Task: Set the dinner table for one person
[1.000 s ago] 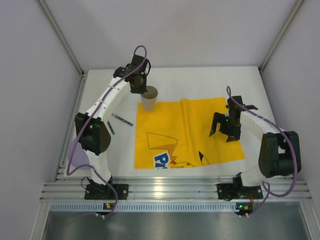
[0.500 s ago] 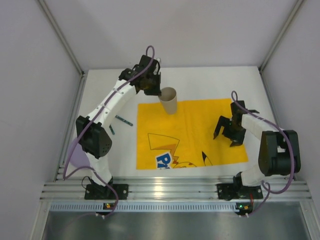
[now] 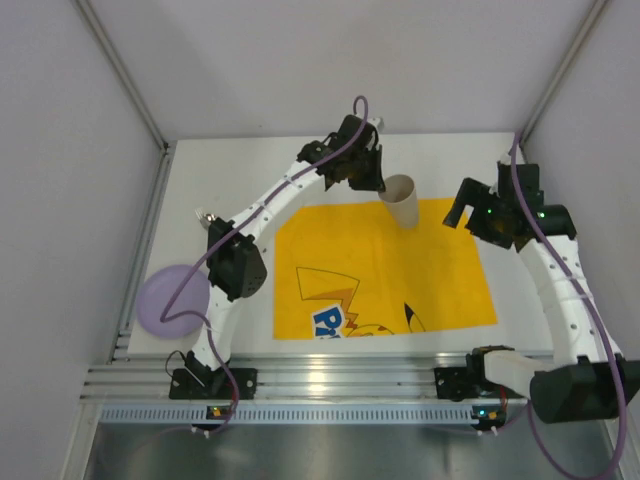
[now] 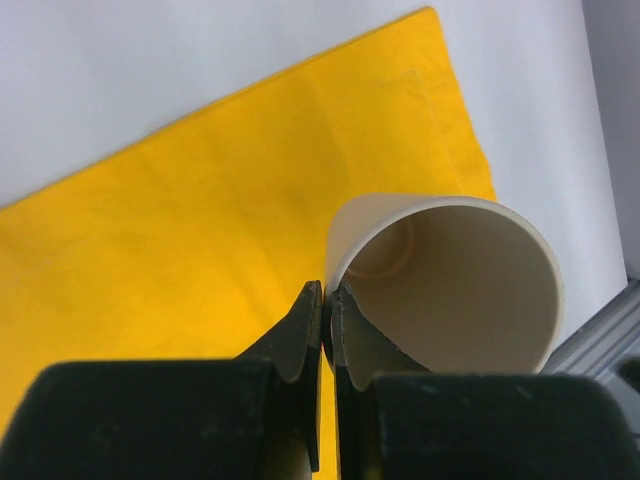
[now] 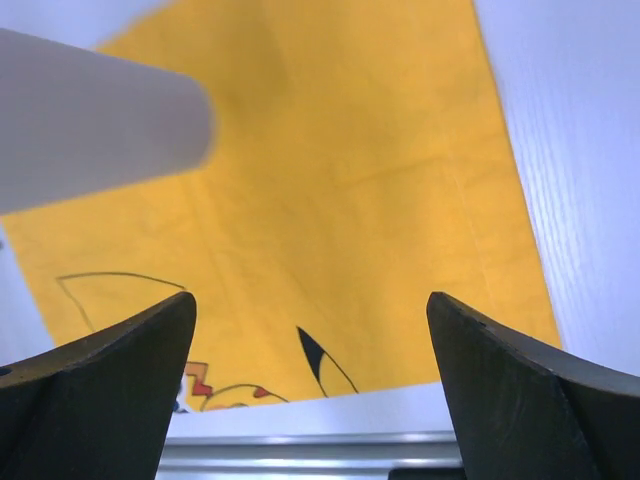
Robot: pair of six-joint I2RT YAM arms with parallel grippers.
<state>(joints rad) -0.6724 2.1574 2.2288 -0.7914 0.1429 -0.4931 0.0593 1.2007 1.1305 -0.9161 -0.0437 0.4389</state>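
Note:
A tan paper cup (image 3: 403, 200) hangs tilted in the air over the far edge of the yellow cartoon mat (image 3: 380, 270), right of its middle. My left gripper (image 3: 378, 183) is shut on the cup's rim, one finger inside and one outside; the left wrist view shows the cup (image 4: 450, 290) empty and the gripper (image 4: 325, 295) pinching its wall over the mat (image 4: 200, 220). My right gripper (image 3: 462, 213) is open and empty, raised over the mat's far right corner; in its wrist view the gripper (image 5: 310, 300) hangs above the mat (image 5: 350, 200), with the cup (image 5: 100, 120) blurred at upper left. The white dinner table (image 3: 240, 170) lies under everything.
A purple plate (image 3: 170, 300) lies on the table at the near left, beside the left arm. The ribbed aluminium rail (image 3: 320, 380) runs along the near edge. Grey walls close in the table at the left, far and right sides.
My left gripper has carried the cup to the right along the mat's far edge. My right gripper has risen and moved back to the far right. The purple plate now shows.

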